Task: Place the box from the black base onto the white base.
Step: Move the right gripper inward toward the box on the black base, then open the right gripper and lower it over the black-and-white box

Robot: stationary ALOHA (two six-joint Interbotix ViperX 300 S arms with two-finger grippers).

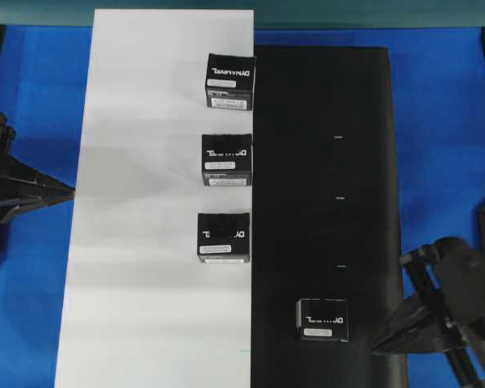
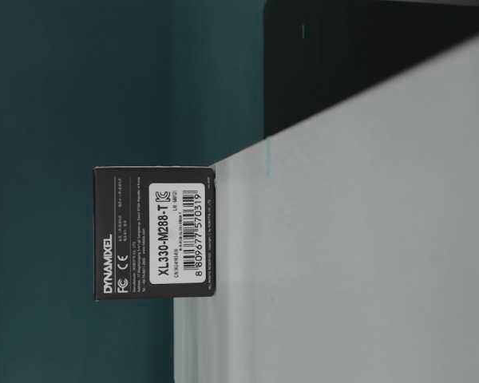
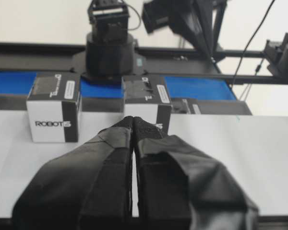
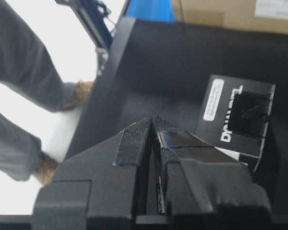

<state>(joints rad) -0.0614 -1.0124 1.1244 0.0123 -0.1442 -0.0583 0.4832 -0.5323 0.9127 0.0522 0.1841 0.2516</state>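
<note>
One box point(image 1: 323, 318) lies alone on the black base point(image 1: 323, 162), near its front end. My right gripper point(image 1: 375, 349) is shut and empty just right of it; in the right wrist view the fingertips point(image 4: 152, 120) touch, with the box point(image 4: 237, 120) ahead to their right on the black base point(image 4: 158, 62). Three look-alike cartons point(image 1: 229, 81) point(image 1: 226, 159) point(image 1: 224, 236) stand along the right edge of the white base point(image 1: 145, 202). My left gripper point(image 1: 68, 191) rests shut at that board's left edge, pointing at two cartons point(image 3: 54, 106) point(image 3: 146, 100).
Blue table point(image 1: 444, 121) surrounds both sheets. The table-level view, turned sideways, shows one carton point(image 2: 156, 231) on the white base point(image 2: 343, 255). A person's legs point(image 4: 14, 72) stand beyond the table in the right wrist view. The other arm's base point(image 3: 110, 43) sits across the boards.
</note>
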